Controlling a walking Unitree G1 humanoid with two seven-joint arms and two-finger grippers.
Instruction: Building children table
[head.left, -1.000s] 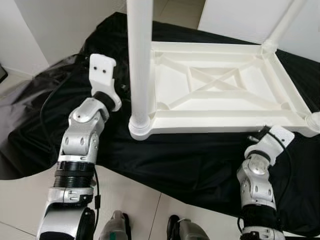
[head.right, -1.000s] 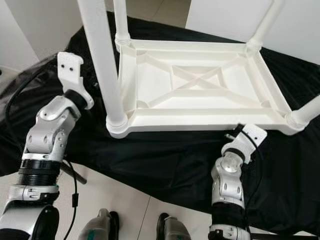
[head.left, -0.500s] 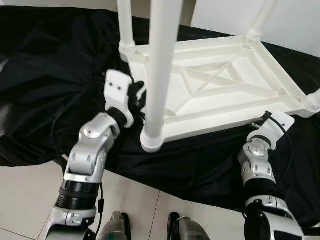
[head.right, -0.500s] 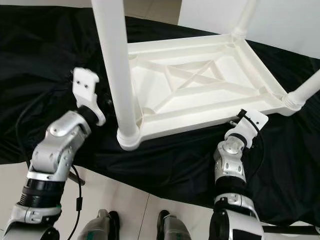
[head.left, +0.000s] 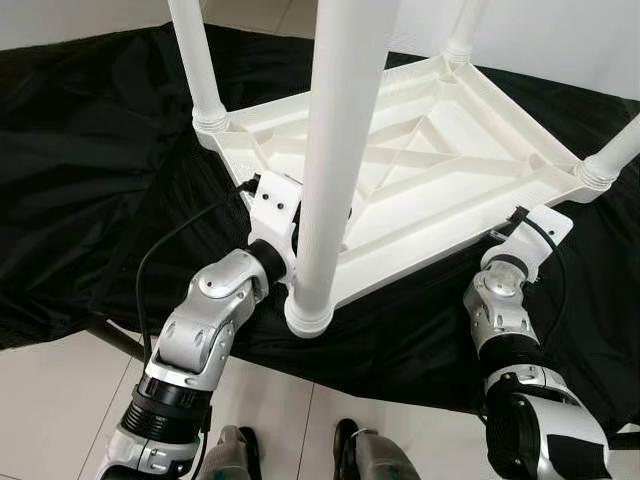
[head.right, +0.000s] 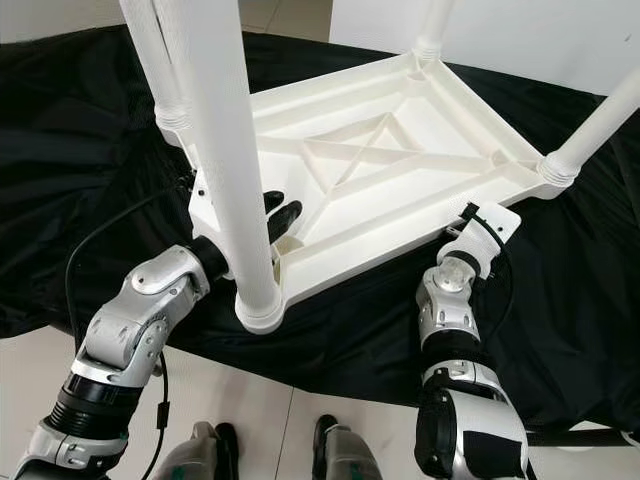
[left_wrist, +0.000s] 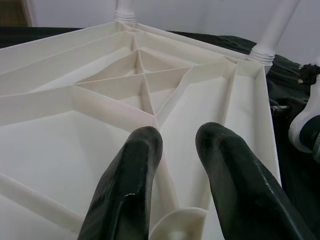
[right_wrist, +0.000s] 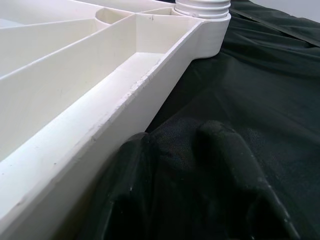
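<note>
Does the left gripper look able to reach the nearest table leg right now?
Probably yes. The left gripper already reaches over the rim of the upturned table, its fingers open above the ribbed underside, just beside the nearest leg. Nothing stands between them; a small turn should do.

No text, label, brand, number or sign can be read anywhere in these pictures.
</note>
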